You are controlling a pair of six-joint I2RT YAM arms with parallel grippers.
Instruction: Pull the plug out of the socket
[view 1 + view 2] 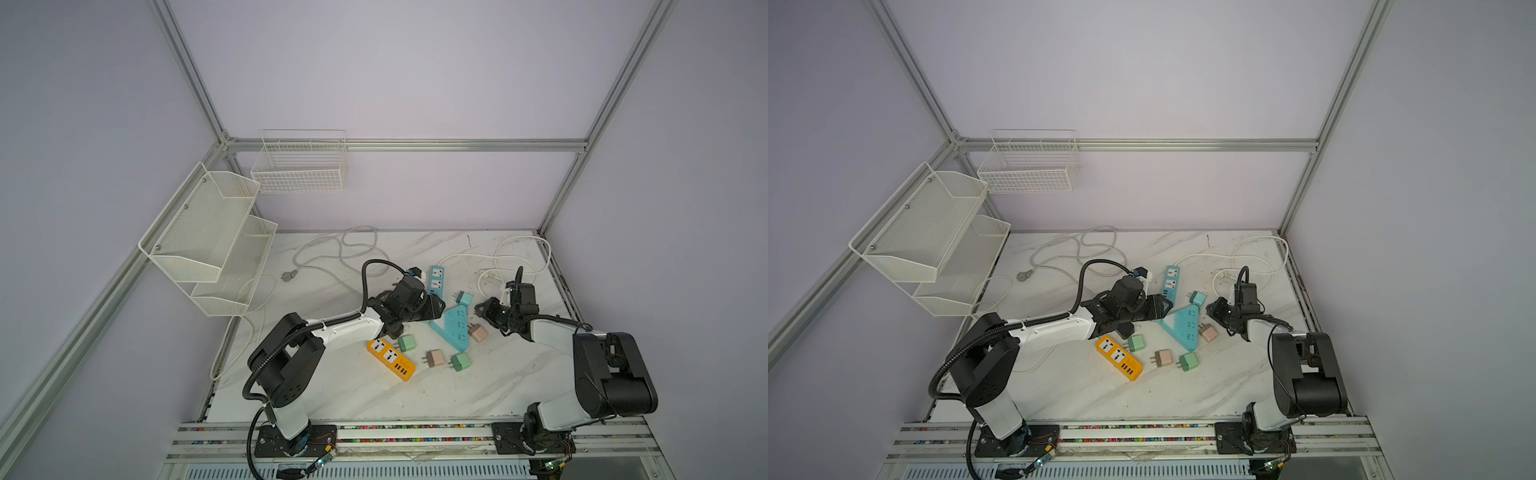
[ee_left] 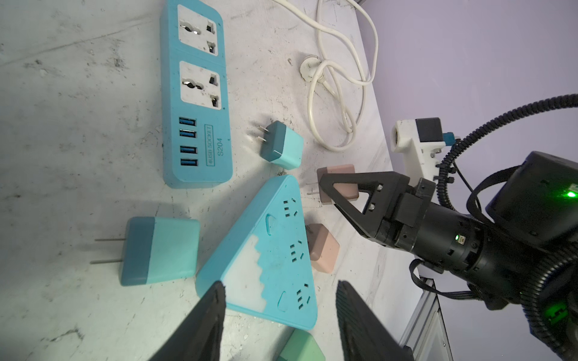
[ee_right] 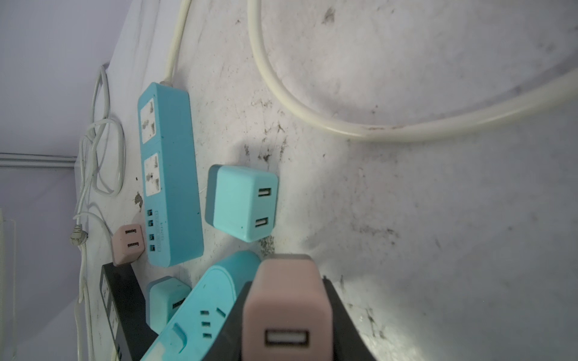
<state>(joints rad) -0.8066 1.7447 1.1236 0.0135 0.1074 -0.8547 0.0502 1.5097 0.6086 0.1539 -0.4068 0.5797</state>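
White marbled tabletop (image 1: 498, 374), scuffed and strewn with cords, carried all your work inside a pale-walled frame. The pink USB charger plug (image 3: 286, 306) was clamped in your right gripper (image 1: 482, 309), whose jaws were closed tight on its two flat sides. In the left wrist view its two prongs (image 2: 312, 189) showed bare and apart from the triangular blue power strip (image 2: 266, 250), so I judged it already out of the socket and lifted just beside the strip's narrow tip.

That plug looked like a small, light, rigid plastic cube with smooth faces, so it could slip or twist under a skewed pull. The flat sides of the body were the right place to hold it. The thin prongs would likely bend if they were levered sideways.

Your right arm reached forward and inward from its base, forearm low, wrist turned so the fingers pointed toward the table's middle. Your left arm stretched low across the near half, and the left gripper (image 2: 280, 284) hung over the strip's wide end with its jaws partly apart, gripping nothing. I could not tell whether a finger (image 2: 206, 322) touched the strip.

A second pink charger (image 2: 323, 250) lay against the strip's edge, and a teal charger (image 2: 281, 150) sat near the long blue power strip (image 2: 197, 93).
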